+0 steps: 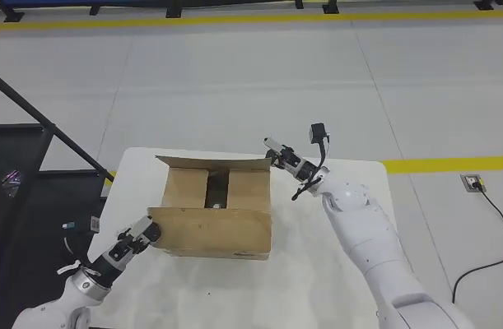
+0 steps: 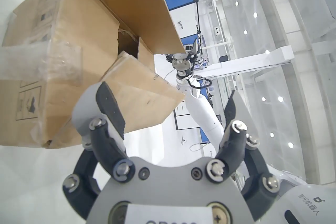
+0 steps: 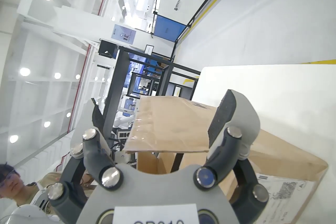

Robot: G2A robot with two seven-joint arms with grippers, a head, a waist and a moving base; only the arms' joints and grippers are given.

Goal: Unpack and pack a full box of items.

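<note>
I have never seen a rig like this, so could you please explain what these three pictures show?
This is a two-armed robot; each arm ends in a two-fingered claw. One picture looks down from above the arms; the other two come from cameras on the wrists. On the white table stands one cardboard box with its top flaps open; its contents are too dark to tell. The left claw is at the box's near left corner, the right claw at its far right corner. Both claws are open and hold nothing.

Box (image 1: pixel 210 230) — matt brown cardboard, glossy clear tape (image 2: pixel 39 62); table (image 1: pixel 300 275) smooth white.
</note>
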